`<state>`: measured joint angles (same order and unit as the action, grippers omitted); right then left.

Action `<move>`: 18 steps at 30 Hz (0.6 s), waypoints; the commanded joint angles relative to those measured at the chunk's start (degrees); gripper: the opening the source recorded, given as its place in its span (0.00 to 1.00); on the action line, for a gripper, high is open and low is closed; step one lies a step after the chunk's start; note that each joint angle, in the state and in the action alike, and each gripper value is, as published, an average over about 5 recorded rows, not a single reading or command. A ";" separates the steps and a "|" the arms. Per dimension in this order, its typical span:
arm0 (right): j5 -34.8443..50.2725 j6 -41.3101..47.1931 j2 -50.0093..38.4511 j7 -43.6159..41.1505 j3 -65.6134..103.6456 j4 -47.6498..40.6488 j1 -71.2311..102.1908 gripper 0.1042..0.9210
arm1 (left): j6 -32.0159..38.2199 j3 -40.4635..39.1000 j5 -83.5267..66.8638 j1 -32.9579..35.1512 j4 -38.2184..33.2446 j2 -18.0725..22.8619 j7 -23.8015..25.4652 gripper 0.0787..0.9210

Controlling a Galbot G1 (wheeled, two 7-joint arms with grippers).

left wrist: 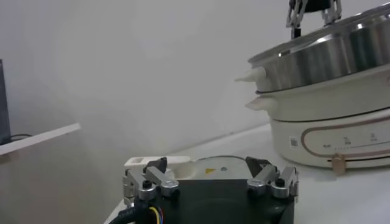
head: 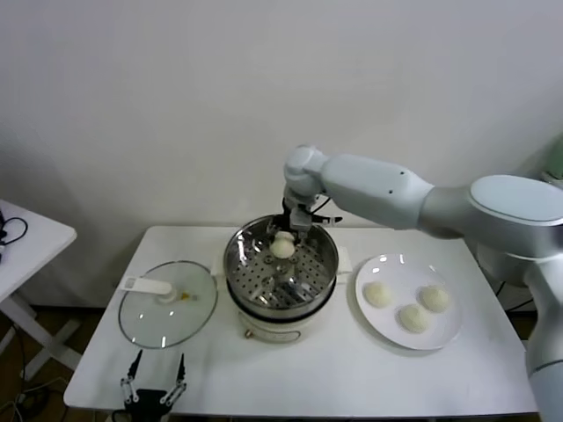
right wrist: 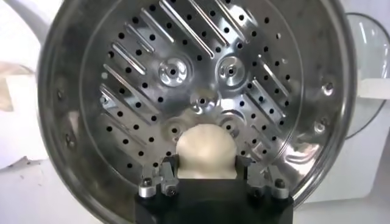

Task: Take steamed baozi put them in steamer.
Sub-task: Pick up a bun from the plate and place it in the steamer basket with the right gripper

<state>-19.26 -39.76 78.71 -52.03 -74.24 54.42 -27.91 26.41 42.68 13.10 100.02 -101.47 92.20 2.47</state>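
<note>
nearest, the left gripper (head: 155,385) waits open by the lid (head: 167,303). right gripper (head: 290,230) holds a bun (head: 282,247) over the steamer (head: 281,274); three buns (head: 407,307) remain on the plate (head: 444,338). first placing underway; next, probably lower and release.

A plain white wall (head: 176,105) rises behind the white table (head: 299,378), a smaller white side table (head: 31,237) beside it.

One cream-white baozi (head: 282,247) above the shiny perforated steamer (head: 281,272); three more baozi (head: 407,306) on a plate beside it.
</note>
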 commanded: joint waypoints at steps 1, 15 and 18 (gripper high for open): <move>-3.12 -1.88 1.73 1.09 1.29 -4.59 2.19 0.63 | 0.11 -0.03 0.19 -0.34 0.30 1.00 -0.04 0.88; 0.13 -4.34 2.05 2.26 1.42 -5.50 1.55 0.85 | 0.27 0.06 0.29 -0.50 0.49 1.03 -0.06 0.88; 4.18 -3.94 0.40 1.18 -0.06 -3.08 -0.95 0.88 | 0.29 0.14 0.36 -0.41 0.49 1.02 -0.07 0.88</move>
<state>-19.31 -42.94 80.06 -50.60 -73.49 50.23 -27.01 26.68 42.75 13.39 99.55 -100.94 92.20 2.42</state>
